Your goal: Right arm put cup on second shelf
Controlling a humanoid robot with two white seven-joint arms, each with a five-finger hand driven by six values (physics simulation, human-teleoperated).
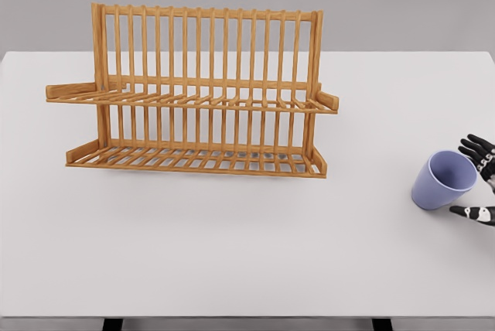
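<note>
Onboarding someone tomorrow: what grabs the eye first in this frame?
The two-tier slatted wooden dish rack stands left of centre on the white table, both shelves bare. At the right edge a lavender plastic cup stands on the table, with the right hand and its dark fingers around its far side.
</note>
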